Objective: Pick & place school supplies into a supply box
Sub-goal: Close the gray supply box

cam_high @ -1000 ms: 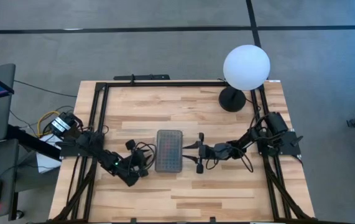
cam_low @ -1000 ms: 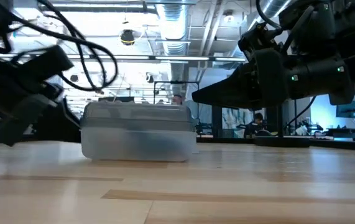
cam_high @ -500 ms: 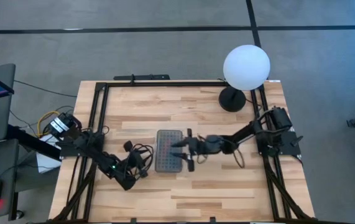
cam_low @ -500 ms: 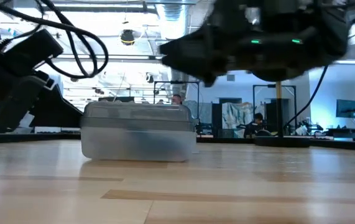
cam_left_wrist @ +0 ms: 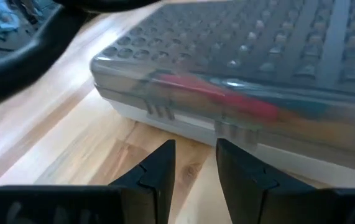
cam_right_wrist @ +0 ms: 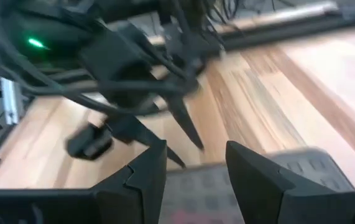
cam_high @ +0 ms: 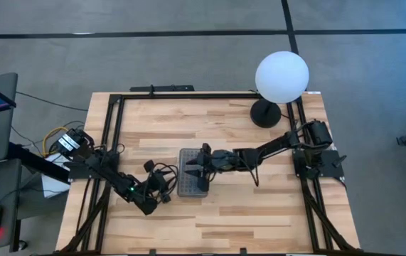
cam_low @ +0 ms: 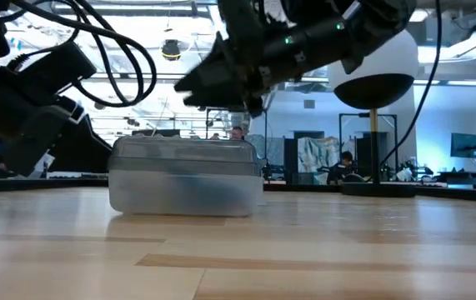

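Supply box (cam_high: 193, 173) sits mid-worktop (cam_high: 224, 121), lid down, supplies inside. Looks light, rigid, slick plastic, so I'd grab its long sides. Right claw (cam_high: 201, 169) hovers over it, parted, empty. Left claw (cam_high: 161, 186) just beside, slightly open, empty.

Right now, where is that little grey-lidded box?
The supply box sits mid-table between both arms, lid closed, with the right gripper above it and the left gripper beside it.

Grey floor (cam_high: 188, 64) with dark lines, wooden table (cam_high: 160, 121), white globe lamp (cam_high: 281, 75), ceiling ducts (cam_low: 238, 25)
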